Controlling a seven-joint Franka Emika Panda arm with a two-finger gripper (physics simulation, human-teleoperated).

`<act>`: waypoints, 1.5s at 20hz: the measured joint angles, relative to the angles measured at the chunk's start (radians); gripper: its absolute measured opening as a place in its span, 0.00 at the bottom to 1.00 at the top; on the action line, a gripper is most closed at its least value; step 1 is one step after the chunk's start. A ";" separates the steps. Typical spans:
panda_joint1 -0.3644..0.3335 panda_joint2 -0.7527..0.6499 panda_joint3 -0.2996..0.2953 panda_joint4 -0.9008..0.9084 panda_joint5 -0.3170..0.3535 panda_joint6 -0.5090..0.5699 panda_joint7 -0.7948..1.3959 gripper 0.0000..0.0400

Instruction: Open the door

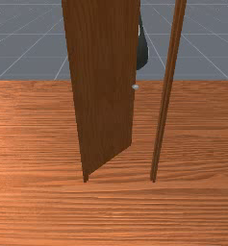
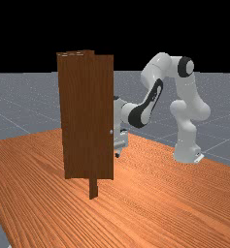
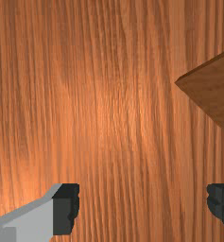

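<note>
Door: a tall, flat panel (image 1: 103,81) of dark brown wood with fine upright grain; it stands ajar, its free edge swung toward the front view's far side and apart from the right post.
Lower edge: straight, raised above the surface, slanting from the left post to the far corner.
Posts: slim, straight, brown wood; the left post (image 1: 85,178) stands by the panel, the right post (image 1: 163,110) has long grooves down its length.
Knob: small, rounded, pale and smooth (image 1: 135,87), at the panel's free edge.
Surface: orange-brown wood (image 1: 115,211) with streaky, wavy grain and a warm sheen.
Floor: grey-blue (image 1: 24,48), ruled with thin pale lines, beyond the surface.
Arm: smooth, rounded white segments with black parts (image 2: 187,104), reaching from the far view's right toward its left.
Pincer: in the far view, just beside the panel's right edge (image 2: 118,154), partly hidden by it.
Pincer opening: wide, the dark, blocky tips well apart (image 3: 142,203).
Pincer hold: nothing between the tips; the panel's pointed corner lies outside them, apart from both.
</note>
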 joint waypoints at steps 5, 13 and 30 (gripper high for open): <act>0.000 0.000 0.000 0.000 0.000 0.000 0.000 0.08; 0.001 -0.233 -0.006 -0.342 -0.020 0.091 -0.010 0.00; 0.199 0.285 0.098 0.494 -0.043 -0.234 0.418 0.00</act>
